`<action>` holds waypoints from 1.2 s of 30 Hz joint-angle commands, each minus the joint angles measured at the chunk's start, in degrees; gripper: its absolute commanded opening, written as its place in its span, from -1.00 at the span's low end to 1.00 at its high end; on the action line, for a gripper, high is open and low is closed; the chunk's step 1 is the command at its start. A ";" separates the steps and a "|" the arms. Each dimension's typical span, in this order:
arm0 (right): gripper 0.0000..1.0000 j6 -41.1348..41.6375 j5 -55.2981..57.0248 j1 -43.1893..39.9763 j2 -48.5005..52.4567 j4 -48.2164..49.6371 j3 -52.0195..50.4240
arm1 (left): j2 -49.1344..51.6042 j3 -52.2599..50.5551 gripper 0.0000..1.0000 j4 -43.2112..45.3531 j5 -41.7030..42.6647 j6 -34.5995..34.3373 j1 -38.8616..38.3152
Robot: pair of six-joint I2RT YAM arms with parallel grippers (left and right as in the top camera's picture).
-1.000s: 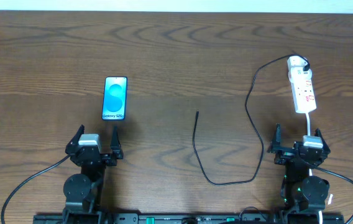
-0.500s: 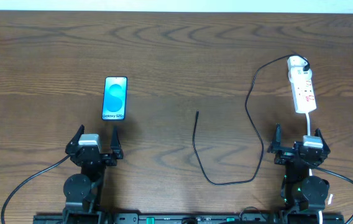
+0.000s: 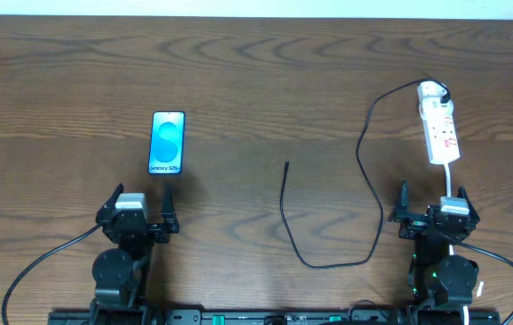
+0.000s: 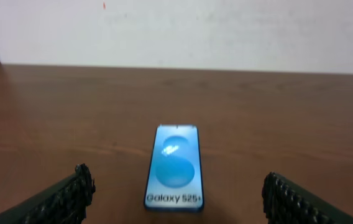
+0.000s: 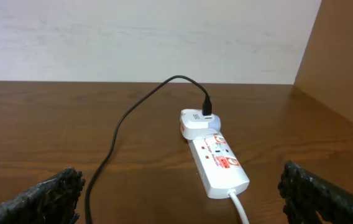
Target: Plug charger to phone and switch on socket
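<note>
Nothing of the task looks begun: both arms sit low at the near edge, so the step in hand is the first reach. Left gripper (image 3: 143, 190) has its jaws spread wide and holds nothing. Just beyond it the phone (image 3: 167, 142) lies flat and lit, its lettered short end toward those fingers, which is probably where the port is. Near the middle, well apart from the phone, the charger (image 3: 283, 208) has its free tip pointing away from the robot; the cable loops down and rightward, then climbs to a white adapter (image 5: 195, 123) at the far end of the socket (image 3: 440, 132). Right gripper (image 3: 433, 197), just short of the strip's near end, is also fully spread and empty. Next, I judge, 1 claw must pinch the thin cable close behind its tip, a fine grasp off a flat surface, while the other steadies the phone. Dark wood-grain table (image 3: 256, 72), otherwise bare; a plain pale wall (image 4: 226, 31) behind.
</note>
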 commanded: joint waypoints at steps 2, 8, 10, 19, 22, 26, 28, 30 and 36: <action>0.98 -0.50 0.13 0.57 -0.33 -0.26 -0.07 | 2.60 0.70 0.77 -2.03 -0.92 -0.02 -0.02; 0.99 -0.50 0.13 0.57 -0.33 -0.24 -0.07 | 6.12 5.51 0.77 -2.03 -0.94 0.00 -0.02; 0.98 -0.50 0.13 0.57 -0.33 -0.24 -0.07 | 7.13 7.13 0.77 -2.05 -0.94 0.00 -0.02; 0.99 -0.50 0.13 0.57 -0.33 -0.26 -0.07 | 14.71 15.32 0.77 -2.71 -0.44 -0.04 -0.04; 0.99 -0.50 0.13 0.57 -0.33 -0.26 -0.07 | 17.86 18.49 0.77 -3.63 1.05 -0.07 -0.04; 0.99 -0.50 0.13 0.57 -0.33 -0.24 -0.07 | 22.40 23.23 0.77 -6.80 1.22 -0.02 -0.09; 0.99 -0.50 0.13 0.57 -0.33 -0.26 -0.07 | 24.52 25.53 0.77 -8.87 1.29 -0.02 -0.09; 0.98 -0.50 0.13 0.57 -0.33 -0.24 -0.07 | 26.80 28.02 0.77 -10.91 1.99 0.00 -0.09; 0.99 -0.50 0.13 0.57 -0.33 -0.26 -0.07 | 34.29 36.20 0.77 -16.31 2.62 -0.02 -0.09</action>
